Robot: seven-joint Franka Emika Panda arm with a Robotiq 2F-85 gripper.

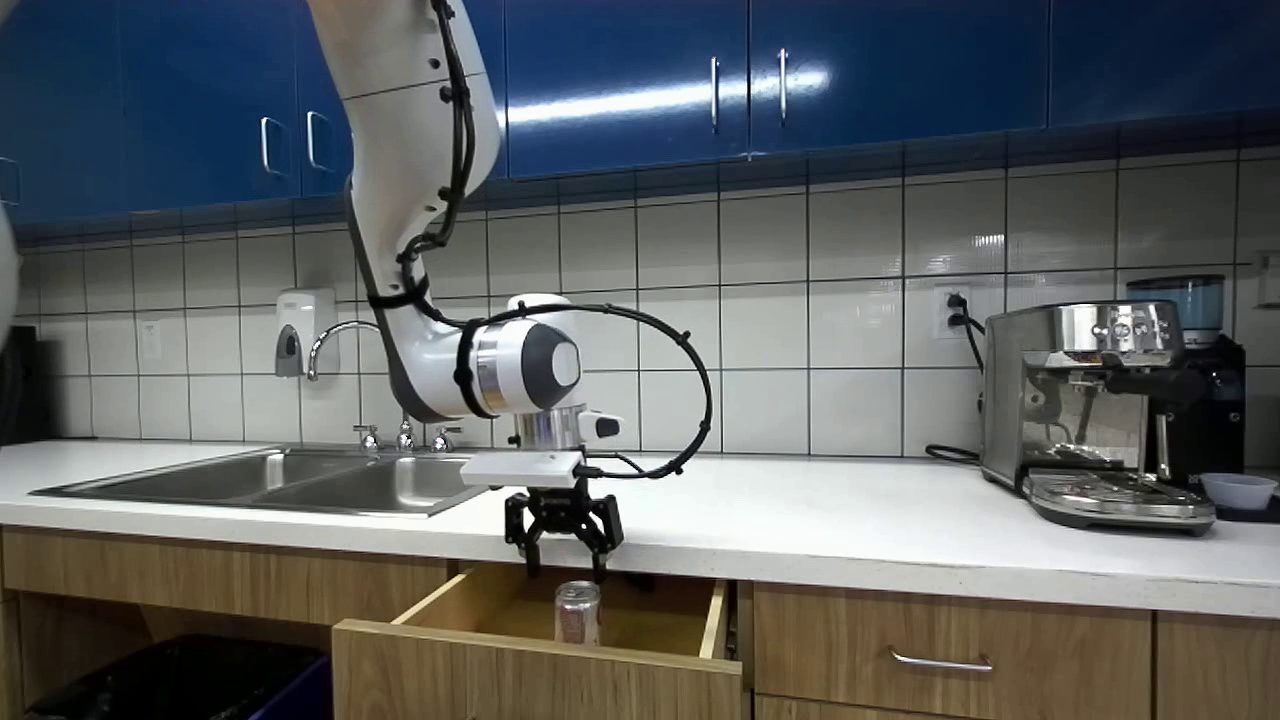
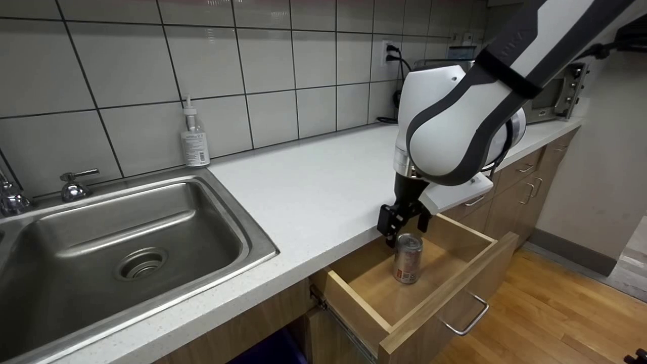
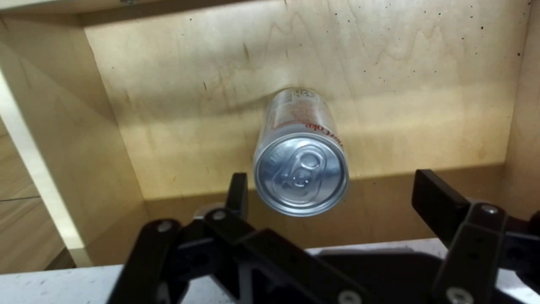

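Note:
A silver soda can with red lettering stands upright inside an open wooden drawer; it shows in both exterior views [image 1: 577, 615] [image 2: 407, 260] and in the wrist view [image 3: 300, 177]. The drawer [image 1: 540, 665] is pulled out below the counter; its bare floor shows in the wrist view [image 3: 202, 84]. My gripper [image 1: 566, 573] is open and empty, pointing down just above the drawer's rear part, by the counter's front edge. In the wrist view the can's top lies between the two fingers, nearer the left one, without visible contact.
The white counter [image 1: 800, 510] overhangs the drawer's back. A steel sink [image 2: 141, 227] and a pump bottle [image 2: 195, 139] are on one side. An espresso machine [image 1: 1090, 400] and white bowl [image 1: 1238, 490] stand on the other. A bin [image 1: 190, 680] sits below the counter.

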